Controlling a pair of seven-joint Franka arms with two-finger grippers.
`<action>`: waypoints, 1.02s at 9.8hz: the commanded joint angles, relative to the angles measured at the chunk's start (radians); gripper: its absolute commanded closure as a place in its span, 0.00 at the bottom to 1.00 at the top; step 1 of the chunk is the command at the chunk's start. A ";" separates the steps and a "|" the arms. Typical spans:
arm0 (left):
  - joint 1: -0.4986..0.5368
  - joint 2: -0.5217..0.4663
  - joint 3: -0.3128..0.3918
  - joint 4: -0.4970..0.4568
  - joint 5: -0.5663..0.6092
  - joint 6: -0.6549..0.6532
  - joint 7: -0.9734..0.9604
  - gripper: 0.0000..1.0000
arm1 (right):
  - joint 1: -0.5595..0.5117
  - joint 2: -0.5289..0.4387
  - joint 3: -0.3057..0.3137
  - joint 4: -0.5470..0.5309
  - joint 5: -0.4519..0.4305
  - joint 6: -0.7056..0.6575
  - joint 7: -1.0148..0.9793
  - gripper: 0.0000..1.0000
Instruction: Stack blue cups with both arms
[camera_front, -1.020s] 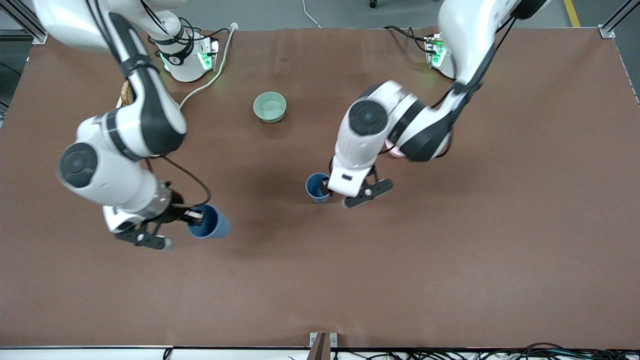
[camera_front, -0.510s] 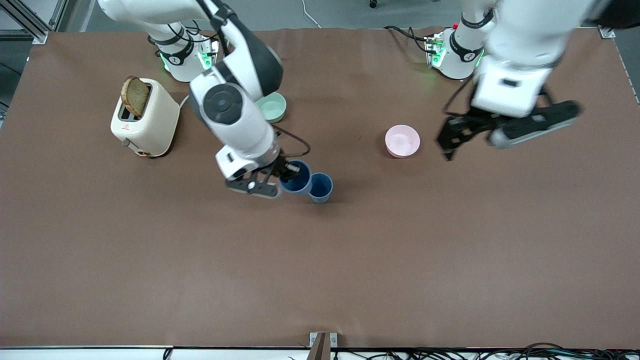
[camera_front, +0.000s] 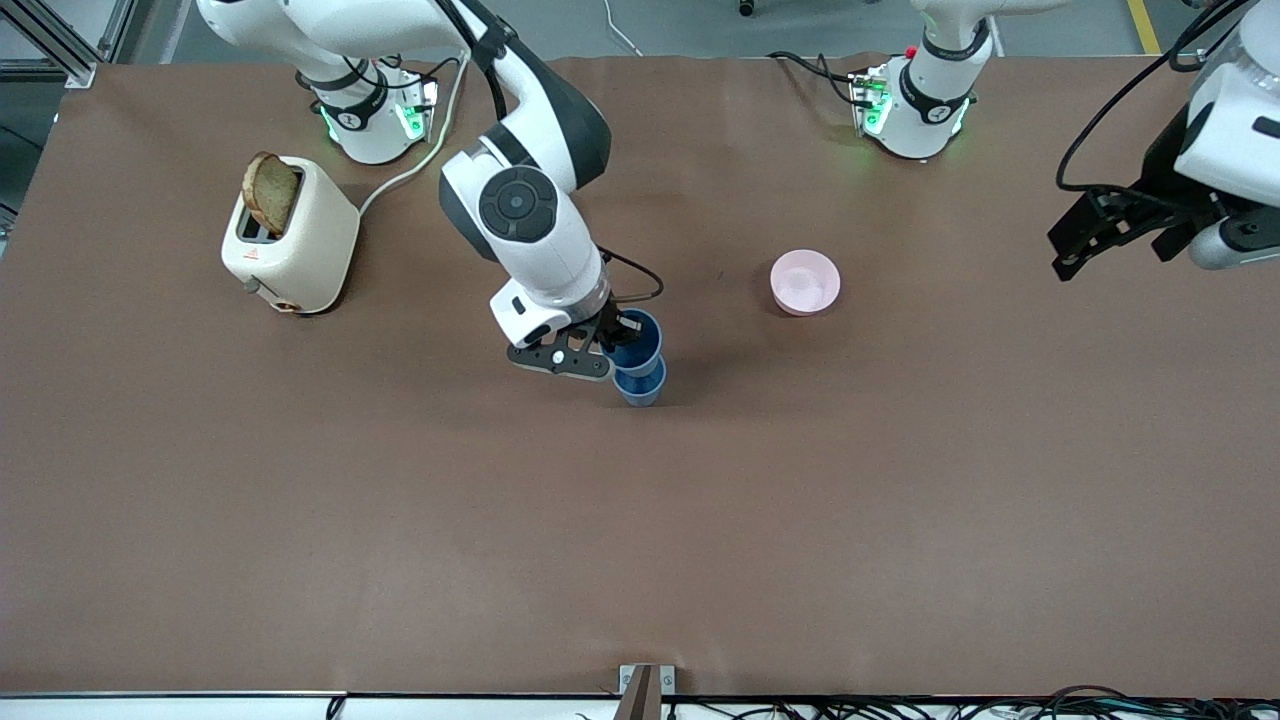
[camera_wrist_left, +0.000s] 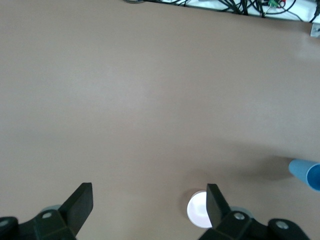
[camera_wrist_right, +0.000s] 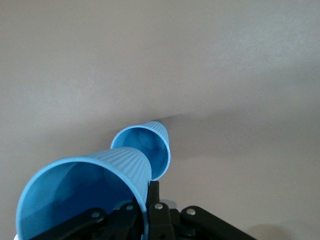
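One blue cup stands upright on the brown table near its middle. My right gripper is shut on the rim of the other blue cup and holds it just above the standing one, its base at that cup's mouth. In the right wrist view my right gripper pinches the held cup's wall, with the standing cup past it. My left gripper is open and empty, up over the left arm's end of the table. The left wrist view shows my left gripper spread wide over bare table.
A pink bowl sits between the cups and the left arm's end; it also shows in the left wrist view. A cream toaster with a bread slice stands toward the right arm's end, near its base.
My right gripper carried its blue cup from the right arm's end to over the standing cup. My left gripper let go of the standing cup and drew back to its end.
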 joint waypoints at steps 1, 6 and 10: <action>-0.019 -0.031 0.056 -0.080 -0.024 -0.013 0.079 0.00 | 0.014 0.008 -0.011 -0.014 -0.015 0.033 0.006 0.99; -0.090 -0.049 0.202 -0.136 -0.077 0.002 0.138 0.00 | 0.017 0.035 -0.012 -0.020 -0.038 0.046 0.004 0.98; -0.099 -0.051 0.155 -0.203 -0.077 0.001 0.138 0.00 | 0.015 0.046 -0.014 -0.022 -0.040 0.059 0.003 0.98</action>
